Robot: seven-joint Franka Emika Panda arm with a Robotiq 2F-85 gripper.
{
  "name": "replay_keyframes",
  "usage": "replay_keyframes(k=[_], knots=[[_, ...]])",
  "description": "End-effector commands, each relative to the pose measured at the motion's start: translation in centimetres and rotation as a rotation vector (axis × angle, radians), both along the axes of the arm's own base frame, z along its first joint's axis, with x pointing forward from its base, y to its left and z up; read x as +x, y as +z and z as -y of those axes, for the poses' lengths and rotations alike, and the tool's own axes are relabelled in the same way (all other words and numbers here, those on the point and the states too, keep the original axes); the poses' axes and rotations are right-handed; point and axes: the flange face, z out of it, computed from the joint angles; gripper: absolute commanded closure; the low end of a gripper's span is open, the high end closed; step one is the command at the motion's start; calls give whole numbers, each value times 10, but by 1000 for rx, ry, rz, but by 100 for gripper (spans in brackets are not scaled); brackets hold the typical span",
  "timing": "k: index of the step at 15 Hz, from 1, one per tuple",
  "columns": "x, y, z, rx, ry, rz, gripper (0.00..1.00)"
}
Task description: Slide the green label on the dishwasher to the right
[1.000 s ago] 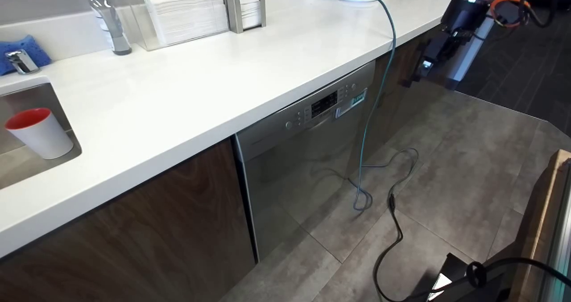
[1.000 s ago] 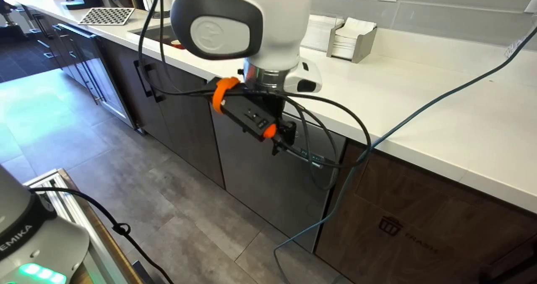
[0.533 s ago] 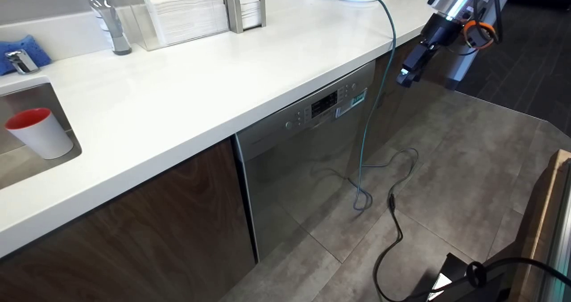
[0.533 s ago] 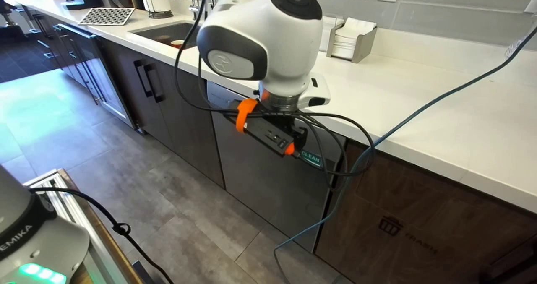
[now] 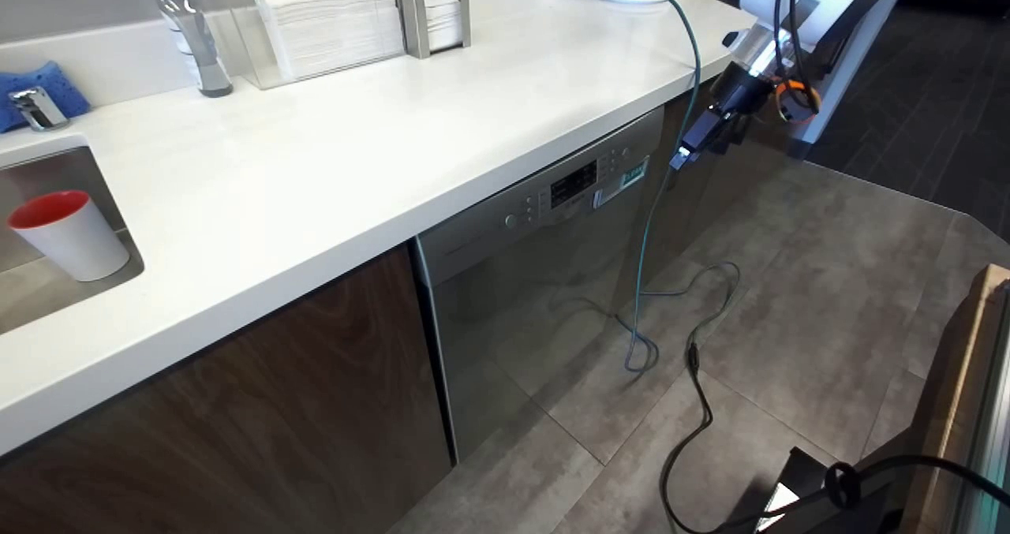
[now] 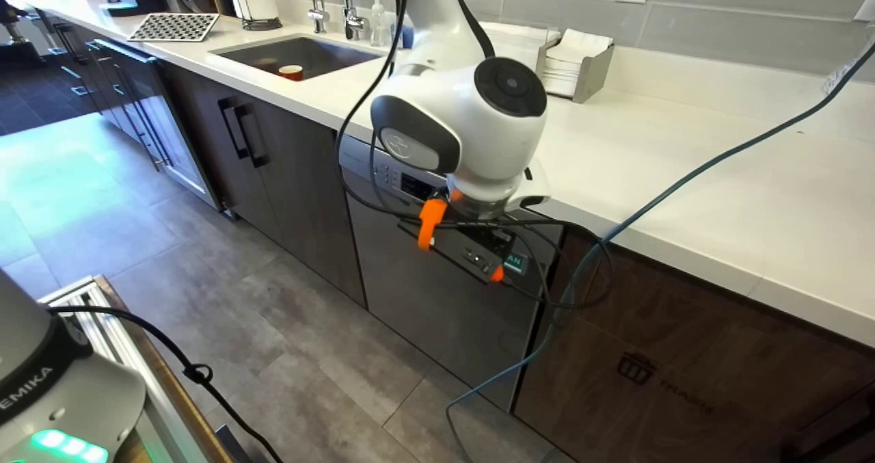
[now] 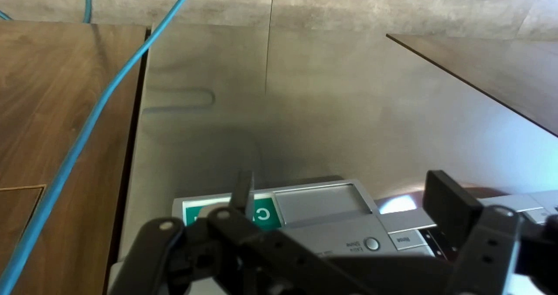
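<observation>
The gripper (image 7: 344, 194) has its two fingers (image 7: 449, 208) spread wide apart, gripping nothing. The one green label (image 7: 273, 215), on the one dishwasher (image 5: 513, 313), lies behind one finger (partly hidden by it); whether they touch is hard to say. A white counter (image 5: 473, 124) runs above the fingers, grey tiled floor (image 5: 836, 281) below, one red-lined cup (image 5: 75, 238) well apart.

In an exterior view the white arm (image 6: 472, 128) is hanging bent, and its wrist (image 5: 757, 53) is leaning at a slant. The tool (image 7: 342, 194) is pointing obliquely downward, its two dark fingers (image 7: 451, 210) standing wide apart. The base (image 6: 82, 388) is glowing green low down.
</observation>
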Motion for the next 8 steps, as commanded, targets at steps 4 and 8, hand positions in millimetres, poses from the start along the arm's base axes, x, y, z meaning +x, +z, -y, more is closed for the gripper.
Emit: replay_keyframes(k=[4, 8], knots=[[28, -47, 4, 43, 34, 48, 0], [36, -62, 5, 57, 23, 80, 0]])
